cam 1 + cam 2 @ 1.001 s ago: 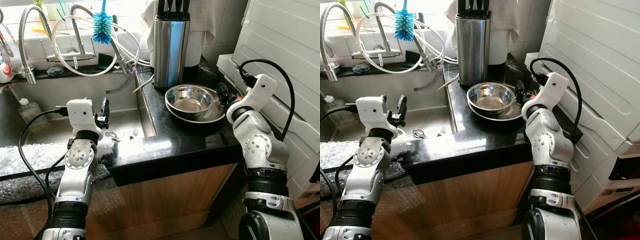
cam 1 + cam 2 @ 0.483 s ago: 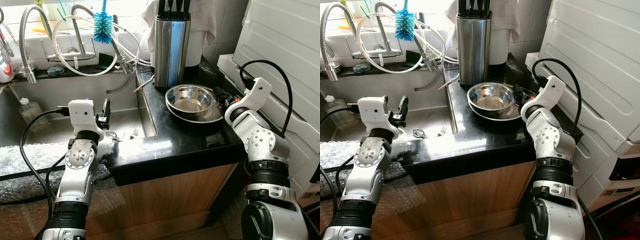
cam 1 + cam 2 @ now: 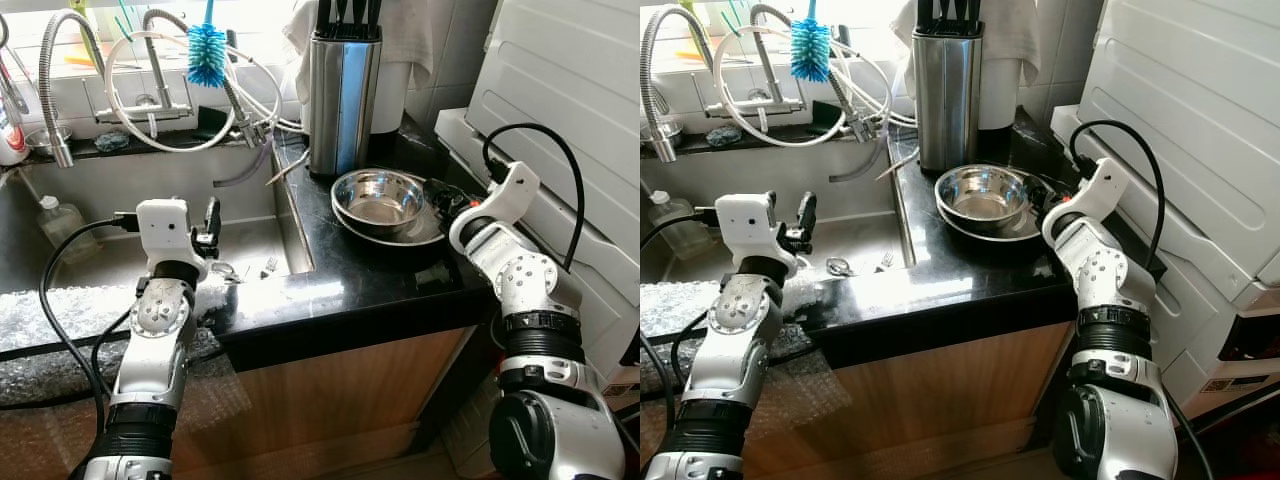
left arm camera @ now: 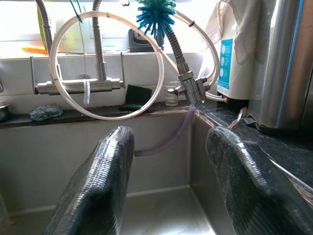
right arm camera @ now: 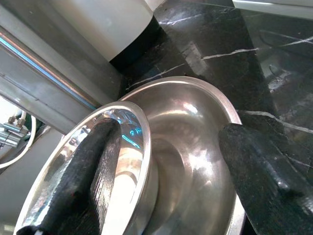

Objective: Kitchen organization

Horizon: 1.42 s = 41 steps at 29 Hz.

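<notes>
While the left gripper (image 4: 166, 186) hangs parted and empty over the sink (image 3: 110, 262), the work is on the other side: the right gripper (image 5: 166, 181) sits at the right rim of two nested steel bowls on the black counter (image 3: 370, 275), just in front of the tall steel knife block (image 3: 342, 88). The smaller bowl (image 3: 380, 198) rests inside the wider, shallower bowl (image 3: 425, 235) beneath it. From the right wrist view the fingers are spread wide and grip nothing yet — one finger (image 5: 83, 171) lies over the small bowl's rim, reaching into its mouth, while the other finger (image 5: 264, 181) stands outside the wider bowl's edge, above the stone. So the jaws straddle both rims at once, and closing as they stand would likely pinch the pair together or skid off. These bowls look thin, stiff and light, but polished and slick; a pinch across the curved wall would probably slide, so the rolled rim is the sensible place to take hold, one finger inside and one outside of the same bowl. Being loosely nested, the inner one may rock or ring against the outer when lifted, and the outer may drag along. A spoon and fork (image 3: 245, 270) lie in the sink basin near the left arm, under the coiled faucet hoses (image 3: 165, 85) and blue bottle brush (image 3: 206, 52).
</notes>
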{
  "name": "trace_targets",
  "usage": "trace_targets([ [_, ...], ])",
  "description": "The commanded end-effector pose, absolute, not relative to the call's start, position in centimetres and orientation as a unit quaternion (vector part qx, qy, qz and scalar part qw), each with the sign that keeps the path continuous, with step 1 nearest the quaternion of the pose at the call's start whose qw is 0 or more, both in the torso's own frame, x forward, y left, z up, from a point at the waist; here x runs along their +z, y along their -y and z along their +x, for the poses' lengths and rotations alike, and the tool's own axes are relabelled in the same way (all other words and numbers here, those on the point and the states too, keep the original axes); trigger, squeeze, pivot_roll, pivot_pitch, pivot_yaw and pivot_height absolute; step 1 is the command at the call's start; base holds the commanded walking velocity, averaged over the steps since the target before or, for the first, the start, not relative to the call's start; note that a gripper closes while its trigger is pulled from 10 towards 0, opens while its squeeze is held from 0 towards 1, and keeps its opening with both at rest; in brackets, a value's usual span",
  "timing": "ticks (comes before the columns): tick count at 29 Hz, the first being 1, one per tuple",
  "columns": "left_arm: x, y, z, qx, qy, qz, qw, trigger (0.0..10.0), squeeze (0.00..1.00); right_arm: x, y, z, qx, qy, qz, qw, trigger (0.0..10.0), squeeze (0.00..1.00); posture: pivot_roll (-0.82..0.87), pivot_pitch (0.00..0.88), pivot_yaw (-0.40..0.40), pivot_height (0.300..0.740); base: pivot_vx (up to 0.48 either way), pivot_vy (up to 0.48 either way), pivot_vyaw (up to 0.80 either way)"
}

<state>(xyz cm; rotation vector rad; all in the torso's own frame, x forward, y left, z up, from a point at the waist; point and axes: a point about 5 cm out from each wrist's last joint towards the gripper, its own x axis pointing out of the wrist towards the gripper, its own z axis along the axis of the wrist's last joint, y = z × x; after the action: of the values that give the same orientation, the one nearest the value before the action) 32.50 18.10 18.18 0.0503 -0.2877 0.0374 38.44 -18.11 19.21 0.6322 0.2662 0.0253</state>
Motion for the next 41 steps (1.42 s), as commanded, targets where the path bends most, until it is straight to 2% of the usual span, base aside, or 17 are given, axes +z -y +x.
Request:
trace_targets([
  [1,18.7,-18.1,32.8,0.021,0.148,0.034,0.988,10.0,0.00,20.0,18.0,38.8,0.020,-0.122,0.316,0.941,10.0,0.00,-0.15,0.000,-0.022,0.740,0.000,0.000,0.00],
  [15,18.5,-18.2,32.9,0.023,0.142,0.035,0.989,10.0,0.00,21.0,16.9,39.6,0.036,-0.121,0.344,0.931,10.0,0.00,-0.15,0.000,-0.032,0.740,0.000,0.000,0.00],
  [38,18.0,-18.2,33.0,0.018,0.125,0.043,0.991,10.0,0.00,19.1,17.5,39.8,-0.010,-0.158,0.371,0.915,10.0,0.00,-0.15,0.000,-0.032,0.740,0.000,0.000,0.00],
  [39,18.0,-18.2,33.0,0.018,0.125,0.043,0.991,10.0,0.00,19.0,17.5,39.7,-0.010,-0.161,0.369,0.915,7.1,0.00,-0.15,0.000,-0.033,0.740,0.000,0.000,0.00],
  [40,18.0,-18.2,33.0,0.018,0.124,0.043,0.991,10.0,0.00,19.0,17.5,39.7,-0.009,-0.163,0.368,0.915,4.8,0.00,-0.15,0.000,-0.034,0.740,0.000,0.000,0.00],
  [41,18.0,-18.2,33.0,0.018,0.124,0.043,0.991,10.0,0.00,18.9,17.5,39.7,-0.008,-0.165,0.364,0.917,1.2,0.00,-0.15,0.000,-0.034,0.740,0.000,0.000,0.00],
])
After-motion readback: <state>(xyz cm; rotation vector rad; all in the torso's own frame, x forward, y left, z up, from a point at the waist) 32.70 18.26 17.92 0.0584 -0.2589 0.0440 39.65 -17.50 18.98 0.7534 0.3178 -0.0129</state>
